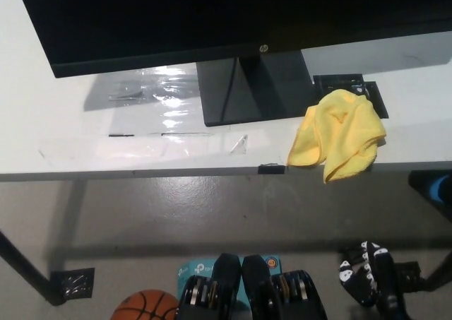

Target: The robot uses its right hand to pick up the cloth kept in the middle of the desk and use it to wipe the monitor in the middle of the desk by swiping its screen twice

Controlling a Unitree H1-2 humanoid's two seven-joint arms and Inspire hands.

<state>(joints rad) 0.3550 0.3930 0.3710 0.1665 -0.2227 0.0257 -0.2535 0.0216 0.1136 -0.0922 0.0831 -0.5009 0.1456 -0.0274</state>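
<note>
You have the crumpled yellow cloth (pixel 339 133) draped over the desk (pixel 63 133) edge, within reach; black right hand (pixel 367 277) low, empty, fingers loosely apart.

Right hand (pixel 369 283) low at bottom right, black with white markings, below the near edge of the desk and over the floor. Holding nothing. Fingers bunched and pointing up toward the desk; open or curled, cannot tell. Wrist running off the bottom edge. Left hand out of view.
</note>
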